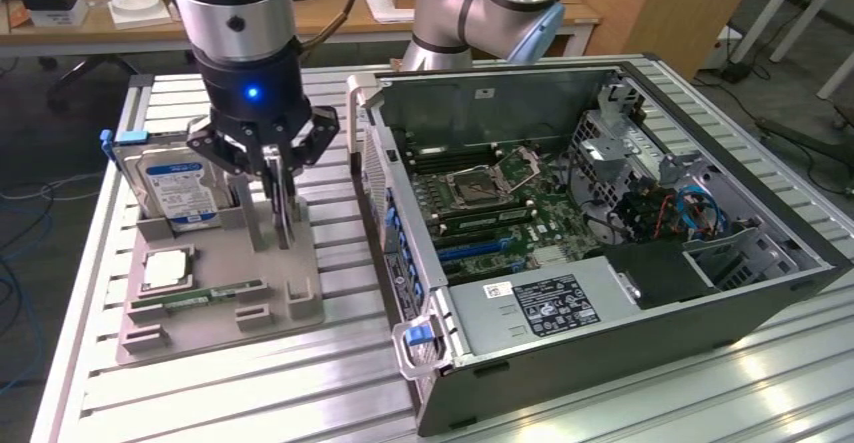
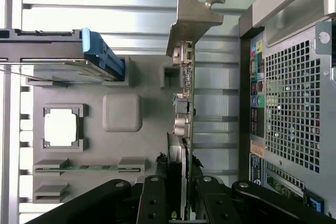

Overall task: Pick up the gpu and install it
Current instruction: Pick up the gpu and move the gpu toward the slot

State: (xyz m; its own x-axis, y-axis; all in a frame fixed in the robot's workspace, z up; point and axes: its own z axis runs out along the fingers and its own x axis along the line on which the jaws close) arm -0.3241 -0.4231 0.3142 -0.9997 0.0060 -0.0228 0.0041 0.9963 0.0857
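Exterior view, and the biggest worry is the computer case (image 1: 641, 333) lying open on the slatted tabletop (image 1: 200, 383). Its near wall stands tall just to the exterior view's right of the grey holder tray (image 1: 240, 273), so a card carried across too low would likely knock that rim. Inside, the motherboard (image 1: 521, 203) sits deep between walls, drive cage and cables, which I judge leaves little slack for a tilted descent. On the tray, the hard drive (image 1: 180, 188) stands upright close on the exterior view's left of the arm's fingers. A sideways drift there could clip it, while the strip between tray and case is bare and open above. The gpu (image 1: 282, 213) stands on edge at its tray slot, between the hard drive and the case, and I cannot tell whether it has cleared the slot. The end effector (image 1: 276, 178) is narrowed to a slim gap with the card in it. In the wrist view its fingers (image 2: 163, 192) sit against both faces of the gpu (image 2: 187, 108), pinching the upper edge away from the bracket end. Gripped off-centre like that, the card might swing or slip, I'd guess. Smallest snag: the silvery bracket (image 2: 191, 17), with its hooked tip, juts beyond the card near the case's perforated rear panel (image 2: 294, 103) and could catch there.
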